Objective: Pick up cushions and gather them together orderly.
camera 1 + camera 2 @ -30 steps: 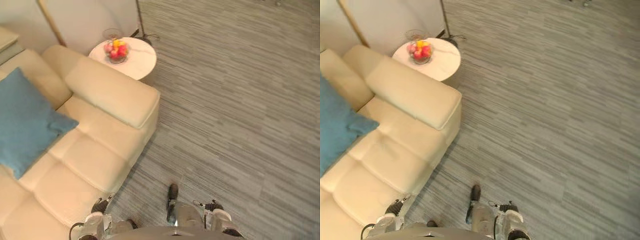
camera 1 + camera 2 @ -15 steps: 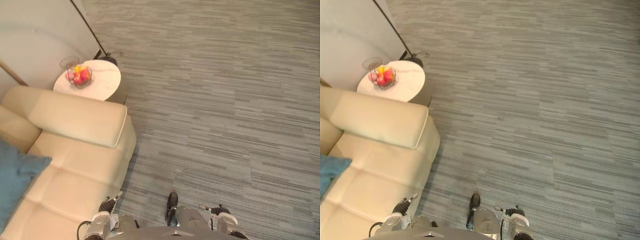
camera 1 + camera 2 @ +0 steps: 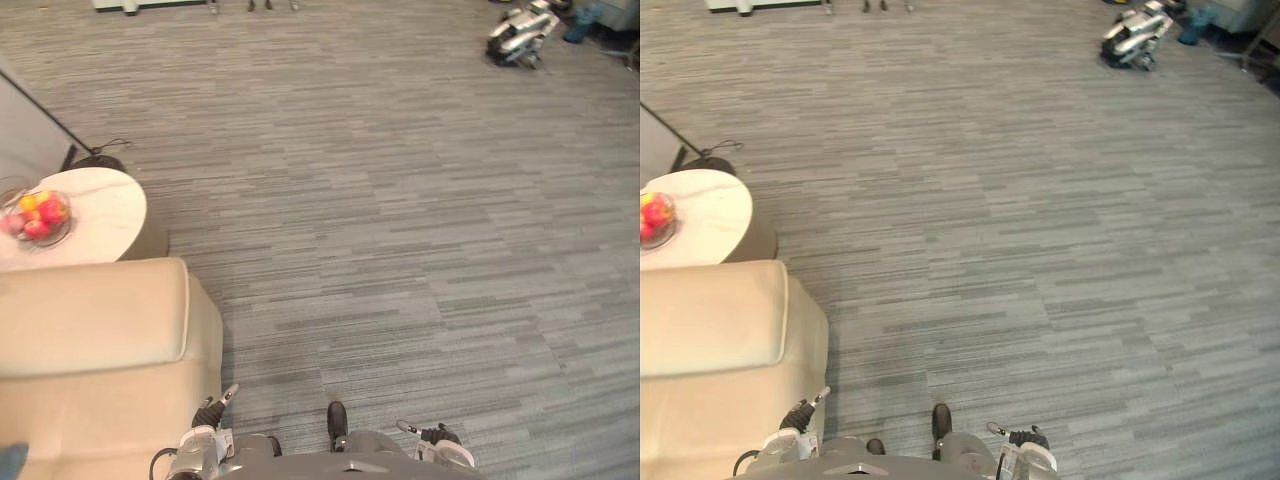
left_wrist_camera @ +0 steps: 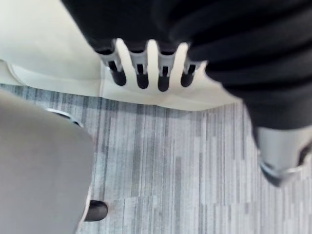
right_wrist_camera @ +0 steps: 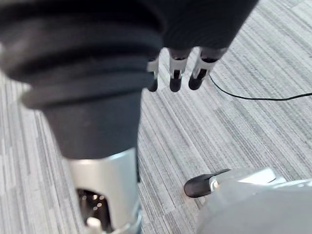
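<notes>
The left hand (image 4: 142,73) hangs down with its fingers straight and loose, and it holds nothing. The right hand (image 5: 175,80) hangs the same way, loose and empty, over the floor (image 3: 400,250). Just past the left hand's fingers is the cream side of the sofa (image 3: 90,330).

The big change is in the view. A moment ago the blue cushion (image 3: 8,462) lay large on the sofa seat. Now just a tiny blue corner of it peeks in at the bottom edge of the left eye view. The cushion has not moved (the whole picture has slid, so the head has turned to the right). For the task this looks like a turn away from the sofa, maybe to look for more cushions, and nothing is picked up yet.

Beside the sofa arm stands a round white tabletop (image 3: 95,215) with a bowl of fruit (image 3: 40,215) on it. The floor is grey striped carpet, wide and open. Far off, a small machine (image 3: 520,35) sits on it.
</notes>
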`<state>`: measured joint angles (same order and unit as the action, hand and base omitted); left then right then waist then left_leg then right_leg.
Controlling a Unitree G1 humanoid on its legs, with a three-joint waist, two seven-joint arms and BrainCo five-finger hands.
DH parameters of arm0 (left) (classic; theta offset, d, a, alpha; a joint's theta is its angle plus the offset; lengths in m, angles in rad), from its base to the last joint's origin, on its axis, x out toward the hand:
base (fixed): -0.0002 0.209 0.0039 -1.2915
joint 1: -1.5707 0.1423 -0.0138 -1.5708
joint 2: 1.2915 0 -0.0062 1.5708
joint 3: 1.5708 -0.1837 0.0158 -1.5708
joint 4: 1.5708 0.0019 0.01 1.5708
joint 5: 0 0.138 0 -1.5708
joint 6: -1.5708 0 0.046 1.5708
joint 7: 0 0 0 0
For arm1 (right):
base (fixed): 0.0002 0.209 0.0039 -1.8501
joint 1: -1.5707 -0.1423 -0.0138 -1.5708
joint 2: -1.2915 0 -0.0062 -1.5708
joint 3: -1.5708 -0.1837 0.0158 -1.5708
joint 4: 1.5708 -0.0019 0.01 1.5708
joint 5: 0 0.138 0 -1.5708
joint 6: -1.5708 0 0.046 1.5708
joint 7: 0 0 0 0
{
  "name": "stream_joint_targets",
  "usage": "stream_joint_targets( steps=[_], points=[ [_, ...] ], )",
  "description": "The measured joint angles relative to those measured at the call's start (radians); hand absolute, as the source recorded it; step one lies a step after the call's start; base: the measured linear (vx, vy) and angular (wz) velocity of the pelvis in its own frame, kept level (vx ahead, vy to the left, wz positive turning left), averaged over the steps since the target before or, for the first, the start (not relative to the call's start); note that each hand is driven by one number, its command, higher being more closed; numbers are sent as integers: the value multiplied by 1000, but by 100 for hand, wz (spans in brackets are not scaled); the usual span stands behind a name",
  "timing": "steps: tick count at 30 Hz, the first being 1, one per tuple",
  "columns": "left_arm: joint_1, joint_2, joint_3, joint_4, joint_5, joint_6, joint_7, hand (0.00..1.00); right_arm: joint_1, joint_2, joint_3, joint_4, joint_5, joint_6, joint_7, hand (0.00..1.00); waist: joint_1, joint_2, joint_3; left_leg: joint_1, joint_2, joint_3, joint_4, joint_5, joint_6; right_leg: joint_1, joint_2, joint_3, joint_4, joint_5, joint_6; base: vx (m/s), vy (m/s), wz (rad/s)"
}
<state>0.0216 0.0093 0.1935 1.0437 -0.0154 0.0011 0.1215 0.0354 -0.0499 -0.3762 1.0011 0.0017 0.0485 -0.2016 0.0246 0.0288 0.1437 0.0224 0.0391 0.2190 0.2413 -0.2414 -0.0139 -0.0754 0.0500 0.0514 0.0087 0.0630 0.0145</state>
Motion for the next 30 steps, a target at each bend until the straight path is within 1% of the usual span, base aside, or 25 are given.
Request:
stream_joint_targets(
  steps=[1,3,4,6,8,9,10,11,12,13,14,15,17,19,20,21,22,23,24,25,26,27,28,29,30],
  points=[
    [-4,0,0,6,0,1,0,0,-3,-1,0,3,0,2,3,0,0,1,-1,2,-13,1,1,7,11,-4,-1,23,-1,4,3,165,92,-66],
    [-20,2,-8,22,0,1,1,0,-15,-7,8,10,0,3,4,0,-3,9,-6,19,-28,10,-9,14,16,-15,-6,50,-1,11,8,152,99,-81],
    [-25,3,-10,23,0,1,1,0,-20,-10,14,14,0,2,4,0,-2,10,-6,24,-29,21,-14,14,16,-20,-4,47,-1,18,6,93,79,-84],
    [-35,12,-21,24,0,1,4,0,-45,-7,36,38,0,-1,5,0,-2,12,-7,29,-29,60,-17,14,17,-34,3,-6,-1,42,-11,51,36,-75],
    [-37,13,-22,25,0,1,6,0,-49,-7,59,39,-1,-1,5,0,-2,16,-9,34,-36,93,15,17,21,-34,3,-175,0,70,-51,15,-8,-83],
    [-35,11,-22,25,0,1,6,0,-49,-8,59,39,-1,-1,5,0,-2,17,-9,32,-40,97,34,20,18,-33,-1,-207,1,77,-61,-2,19,-82],
    [-31,12,-23,27,-1,1,5,0,-54,-9,59,39,-1,-1,4,0,4,-8,1,-4,-53,89,97,3,22,-28,-45,-233,-2,84,-71,-32,41,-70],
    [-30,12,-40,27,0,-3,5,0,-63,-6,54,43,-3,0,3,0,5,-14,3,-4,-64,73,45,-49,69,-26,-64,-216,-14,87,-66,-55,68,-72],
    [-19,6,-50,17,0,-5,5,0,-55,-23,44,46,-5,2,1,0,-6,23,-5,28,-7,77,-121,63,40,-20,-41,-249,-45,86,-57,-84,60,-70],
    [-14,5,-49,20,0,-2,5,0,-64,-17,41,47,-6,4,2,0,4,7,-2,37,-30,115,-129,71,47,-23,-70,-270,-37,50,-48,-77,80,-87],
    [-10,11,-49,18,-1,-1,7,0,-79,-14,41,39,-7,3,4,0,1,25,4,32,-23,152,-131,73,45,-46,-103,-395,35,-7,-55,-76,114,-93],
    [-9,12,-54,16,-2,-1,6,0,-78,-10,37,40,-8,4,4,0,2,29,6,36,-17,179,-140,74,47,-52,-135,-491,101,-51,-42,-50,115,-73],
    [-8,30,-78,12,-1,-1,7,0,-78,-6,35,40,-7,3,3,0,1,25,7,38,-14,205,-141,74,48,-40,-156,-534,132,-79,-24,-37,50,-59],
    [1,56,-87,8,-1,-1,7,0,-66,11,35,41,-7,3,2,0,-3,2,9,44,-17,252,-139,75,46,0,-169,-526,133,-90,-15,-50,-92,-76],
    [0,60,-88,8,-1,-1,7,0,-58,16,35,42,-7,3,2,0,-4,-15,7,44,-16,273,-140,80,38,11,-168,-526,107,-83,12,-56,-167,-61],
    [-3,60,-88,6,-1,-1,6,0,-55,16,24,41,-3,1,1,0,-16,-16,9,43,-12,279,-136,85,27,9,-163,-525,102,-77,10,-40,-146,-39],
    [-3,60,-88,6,0,-1,6,0,-56,15,11,40,1,-2,1,0,-24,-14,11,41,-7,280,-126,81,21,8,-162,-524,105,-78,9,-44,-132,-23],
    [-3,54,-96,3,0,-1,6,0,-58,10,10,38,12,-6,1,0,-31,-12,23,20,23,286,-43,50,-20,4,-159,-501,126,-102,7,-30,-113,-21],
    [-1,50,-98,0,0,-1,5,0,-57,8,11,38,13,-6,0,0,-31,-8,29,5,44,288,20,33,-33,5,-154,-491,136,-109,4,-85,-198,-53],
    [-1,43,-101,-31,-2,-1,4,0,-56,-2,11,37,14,-10,-1,0,-20,7,42,-70,128,287,250,4,-34,6,-127,-457,153,-127,-8,-83,-185,-56],
    [1,41,-101,-43,-2,-2,4,0,-56,-2,11,37,14,-10,-2,0,-15,12,45,-96,155,284,323,5,-31,6,-117,-444,154,-129,-11,-77,-221,-76],
    [4,35,-102,-54,-3,-3,4,0,-54,-5,11,36,18,-10,-5,0,-6,17,52,-147,198,268,441,13,-18,9,-96,-417,156,-135,-20,-7,-128,-62],
    [1,29,-98,-54,-2,-3,4,0,-55,-13,10,35,27,-10,-9,0,-3,31,56,-169,205,237,489,2,-13,12,-86,-397,159,-139,-25,35,-113,-76],
    [-2,19,-94,-55,-2,-3,4,0,-55,-26,9,35,32,-9,-20,0,-3,42,59,-194,192,181,508,-14,-18,12,-81,-369,161,-140,-27,39,-45,-63],
    [-3,16,-93,-57,-2,-3,4,0,-55,-31,9,36,33,-9,-22,0,-1,44,61,-202,179,158,504,-21,-25,12,-81,-352,161,-140,-27,70,-25,-76]
  ],
)
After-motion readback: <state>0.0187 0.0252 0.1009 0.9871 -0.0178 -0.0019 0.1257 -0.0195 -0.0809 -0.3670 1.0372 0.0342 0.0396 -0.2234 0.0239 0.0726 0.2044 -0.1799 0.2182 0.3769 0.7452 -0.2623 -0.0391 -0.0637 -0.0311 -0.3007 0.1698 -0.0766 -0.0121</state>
